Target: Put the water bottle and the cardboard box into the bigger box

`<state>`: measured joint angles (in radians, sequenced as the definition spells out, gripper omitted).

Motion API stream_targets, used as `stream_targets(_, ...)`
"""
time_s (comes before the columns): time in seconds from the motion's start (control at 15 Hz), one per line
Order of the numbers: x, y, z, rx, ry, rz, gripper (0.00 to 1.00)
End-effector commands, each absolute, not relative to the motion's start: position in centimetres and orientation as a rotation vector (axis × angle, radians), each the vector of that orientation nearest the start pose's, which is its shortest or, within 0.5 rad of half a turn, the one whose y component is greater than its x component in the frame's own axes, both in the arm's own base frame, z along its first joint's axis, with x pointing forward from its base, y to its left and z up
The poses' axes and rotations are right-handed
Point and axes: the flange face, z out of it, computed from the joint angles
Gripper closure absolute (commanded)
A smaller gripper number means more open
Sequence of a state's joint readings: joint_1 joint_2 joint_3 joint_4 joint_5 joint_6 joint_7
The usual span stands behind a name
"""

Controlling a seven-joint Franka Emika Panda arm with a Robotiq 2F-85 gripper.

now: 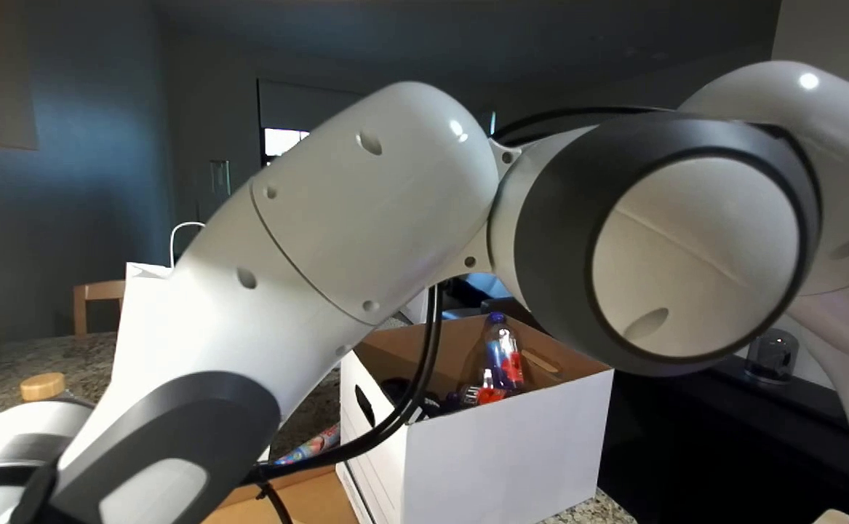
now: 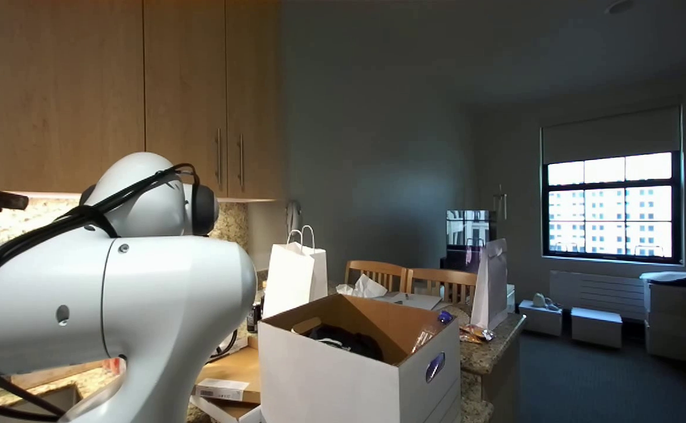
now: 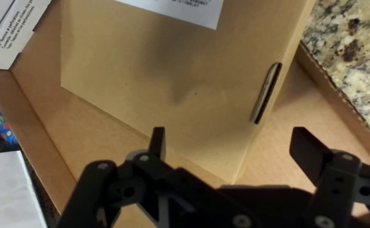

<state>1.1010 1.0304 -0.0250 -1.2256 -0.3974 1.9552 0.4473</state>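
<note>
Robot arm [image 2: 169,288], bigger box [image 2: 331,379] beside it, water bottle [image 2: 428,335] leaning inside

The speckled stone tabletop [image 3: 359,53] carries the bigger box [image 2: 337,382], upright, and just beside it 1 shallow brown tray [image 3: 77,126]. In an exterior view, 1 white bag [image 2: 290,279] stands behind the box; 1 greyish bag [image 2: 489,288] stands near the edge, 1 shiny packet [image 2: 477,333] beside it.
</note>
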Motion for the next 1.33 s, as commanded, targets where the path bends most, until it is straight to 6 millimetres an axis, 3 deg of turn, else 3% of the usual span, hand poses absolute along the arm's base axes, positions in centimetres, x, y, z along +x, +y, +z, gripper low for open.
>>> stream_targets(0.0,35.9,63.1,10.8,-3.321,-1.508,-0.154,0.0)
stream_targets(0.27,36.2,63.5,9.5,-3.328,-1.524,-0.157,0.0)
stream_targets(0.87,37.2,61.5,7.1,-3.484,-1.506,-0.092,0.0)
stream_targets(0.93,37.3,61.4,6.9,-3.489,-1.512,-0.078,0.08)
stream_targets(1.0,37.3,61.4,6.8,-3.497,-1.51,-0.055,0.26)
stream_targets(1.27,37.3,61.6,7.0,-3.52,-1.502,-0.042,0.52)
